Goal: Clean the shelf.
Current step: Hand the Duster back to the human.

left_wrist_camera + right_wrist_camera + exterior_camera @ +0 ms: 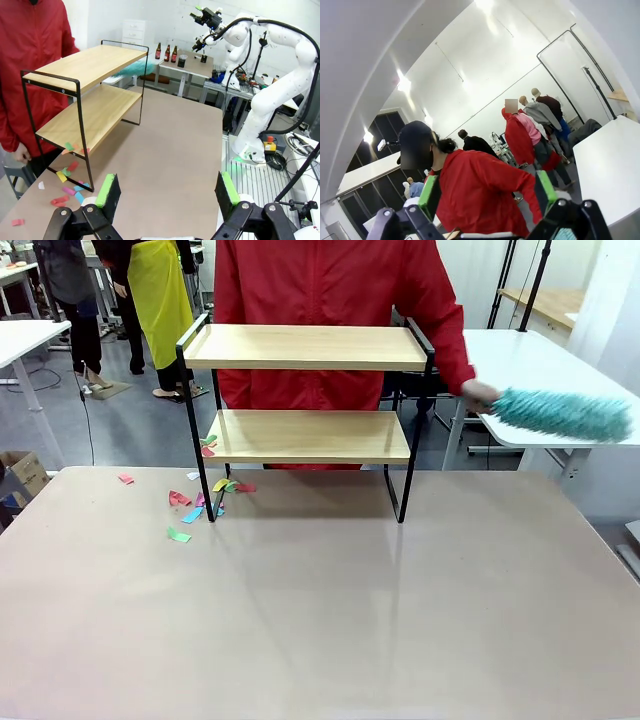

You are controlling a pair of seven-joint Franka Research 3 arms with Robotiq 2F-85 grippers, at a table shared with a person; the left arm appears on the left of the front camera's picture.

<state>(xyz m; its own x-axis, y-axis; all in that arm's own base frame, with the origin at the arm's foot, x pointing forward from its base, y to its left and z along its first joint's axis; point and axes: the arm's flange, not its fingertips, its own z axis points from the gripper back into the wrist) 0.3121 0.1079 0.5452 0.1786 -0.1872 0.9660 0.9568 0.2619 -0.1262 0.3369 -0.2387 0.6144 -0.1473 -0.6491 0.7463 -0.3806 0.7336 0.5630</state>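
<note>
The shelf [305,346] stands at the far middle of the table, two light wooden boards in a thin black frame; it also appears at the left of the left wrist view [90,65]. A person in a red jacket [330,280] stands behind it, one hand holding a teal duster [565,413] out to the right, off the shelf. Coloured paper scraps [182,500] lie on the table by the shelf's left legs, and a few scraps [208,446] rest on the lower board's left end. My left gripper [167,190] is open over the table. My right gripper [487,192] is open, raised high and facing the person.
The brown table [330,610] is bare from its middle to the near edge. A white table [545,360] stands behind on the right and a cardboard box [22,473] on the floor at left. My right arm [280,90] rises beside the table edge.
</note>
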